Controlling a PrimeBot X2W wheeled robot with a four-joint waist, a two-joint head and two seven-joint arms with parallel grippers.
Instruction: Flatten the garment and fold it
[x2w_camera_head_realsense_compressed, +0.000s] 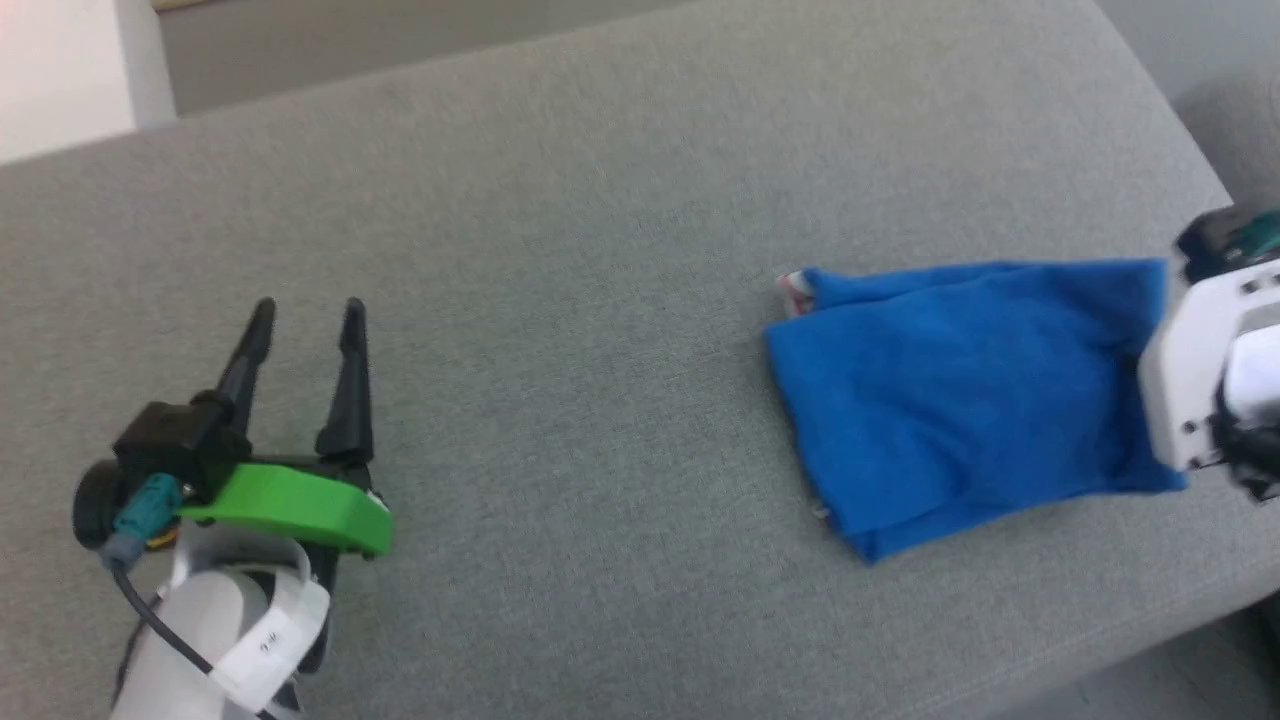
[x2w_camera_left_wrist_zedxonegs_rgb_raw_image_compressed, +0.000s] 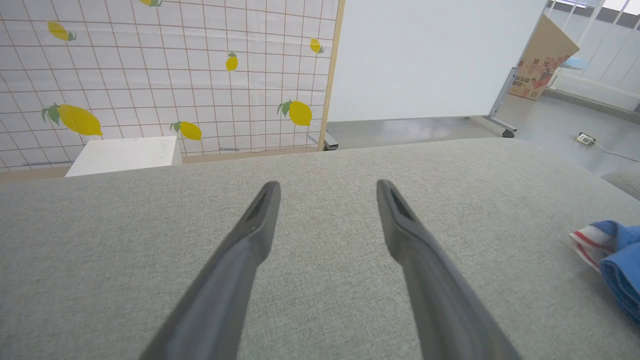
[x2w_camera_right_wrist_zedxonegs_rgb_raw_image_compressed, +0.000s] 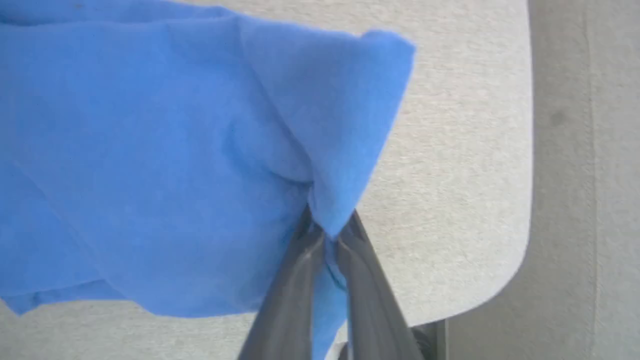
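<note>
So the jersey (x2w_camera_head_realsense_compressed: 960, 390) is sitting way over by the right edge of the grey fabric-covered tabletop (x2w_camera_head_realsense_compressed: 600, 200), close to the near right corner. It's folded into a rough blue rectangle with a few soft creases. The only bit that isn't blue is the white-and-red striped trim (x2w_camera_head_realsense_compressed: 795, 290) poking out at its far left corner and, just barely, by its near left one. No lettering or number is facing up.

The right gripper (x2w_camera_right_wrist_zedxonegs_rgb_raw_image_compressed: 327, 225) has its fingers (x2w_camera_right_wrist_zedxonegs_rgb_raw_image_compressed: 290, 300) clenched on the middle of the jersey's right edge. In the right wrist view the blue cloth bunches into a little peak right where the two fingers meet, and some of it runs down between them. The tabletop's rounded corner (x2w_camera_right_wrist_zedxonegs_rgb_raw_image_compressed: 505, 270) is just beside that pinch. From the head camera you mostly get the white wrist housing (x2w_camera_head_realsense_compressed: 1195, 370) parked over the jersey's right edge, and the fingers themselves are hidden.

The left gripper (x2w_camera_head_realsense_compressed: 305, 310) is well apart from all that, over by the near left side of the tabletop. Its fingers (x2w_camera_left_wrist_zedxonegs_rgb_raw_image_compressed: 250, 235) are spread wide with nothing between them but bare grey fabric. In its wrist view the jersey just peeks in at the right edge, trim first.

Behind the far edge there's a lemon-print grid wall (x2w_camera_left_wrist_zedxonegs_rgb_raw_image_compressed: 150, 75), a white box (x2w_camera_left_wrist_zedxonegs_rgb_raw_image_compressed: 125, 155), a big white panel (x2w_camera_left_wrist_zedxonegs_rgb_raw_image_compressed: 425, 55) and a cardboard box (x2w_camera_left_wrist_zedxonegs_rgb_raw_image_compressed: 542, 60).
</note>
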